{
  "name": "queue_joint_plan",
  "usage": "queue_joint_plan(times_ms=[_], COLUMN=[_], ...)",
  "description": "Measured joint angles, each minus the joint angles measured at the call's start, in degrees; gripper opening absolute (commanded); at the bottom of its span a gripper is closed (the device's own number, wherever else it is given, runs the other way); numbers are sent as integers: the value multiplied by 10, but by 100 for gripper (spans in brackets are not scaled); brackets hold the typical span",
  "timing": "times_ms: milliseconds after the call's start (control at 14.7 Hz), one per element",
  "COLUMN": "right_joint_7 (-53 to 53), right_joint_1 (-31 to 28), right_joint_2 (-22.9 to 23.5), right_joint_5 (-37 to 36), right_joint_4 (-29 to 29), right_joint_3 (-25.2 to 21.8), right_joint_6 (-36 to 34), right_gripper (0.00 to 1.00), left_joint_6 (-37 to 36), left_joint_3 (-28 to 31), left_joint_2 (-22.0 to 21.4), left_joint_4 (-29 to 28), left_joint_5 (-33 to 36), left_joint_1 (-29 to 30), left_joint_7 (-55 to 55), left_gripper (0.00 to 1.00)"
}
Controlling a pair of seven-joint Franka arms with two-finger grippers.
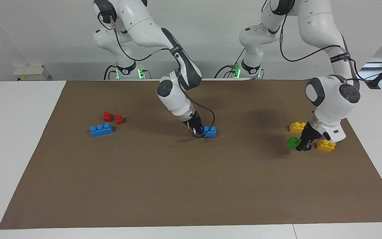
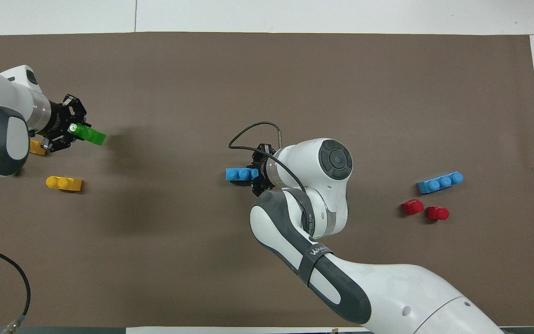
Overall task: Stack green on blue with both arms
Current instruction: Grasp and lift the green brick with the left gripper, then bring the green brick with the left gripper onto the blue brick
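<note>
**Both grippers clamped on their bricks**

The left gripper (image 1: 302, 145) is closed on the green brick (image 1: 292, 142) at the left arm's end of the brown mat (image 1: 191, 186). The facing view shows the brick raised just off the mat, with a shadow under it; the overhead view shows it sticking out of the fingertips, tilted, toward the middle of the counter (image 1: 18, 139).

The right gripper (image 1: 197, 131) is clamped on one end of a blue brick (image 1: 210, 131) near the mat's centre. In the facing view the brick looks to sit on the mat, only two studs clear of the gripper. The overhead view shows its free end pointing toward the left arm's end.

Two yellow bricks lie close to the left gripper: one (image 1: 297, 126) nearer the robots, the other (image 1: 325, 145) just beside it. From overhead the wrist hides most of the second.

At the right arm's end lie a second blue brick (image 1: 101, 129) and, a little nearer the robots, two small red pieces (image 1: 113, 118).
</note>
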Motion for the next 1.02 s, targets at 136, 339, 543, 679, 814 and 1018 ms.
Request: queue_joint_plan(times_ms=[136, 339, 543, 679, 814, 1018], right_joint_7=[1, 2, 2, 2, 2, 2], right_joint_1=[0, 0, 0, 0, 0, 0], right_joint_2=[0, 0, 0, 0, 0, 0], right_joint_5=[0, 0, 0, 0, 0, 0], right_joint_4=[-3, -8, -12, -13, -13, -13], right_joint_3=[0, 0, 0, 0, 0, 0], right_joint_6=[3, 13, 17, 20, 20, 21], right_gripper=[0, 0, 0, 0, 0, 0], left_joint_6=[-36, -54, -49, -19, 27, 67], left_joint_3=[-1, -2, -3, -3, -3, -3], left_joint_2=[-25, -41, -45, -47, -50, -55], left_joint_4=[0, -7, -23, -39, -60, -78], left_joint_5=[1, 1, 2, 2, 2, 2], left_joint_1=[-42, -111, -183, -220, -252, -284], left_joint_7=[-98, -248, -373, -457, -537, -610], left_gripper=[0, 0, 0, 0, 0, 0])
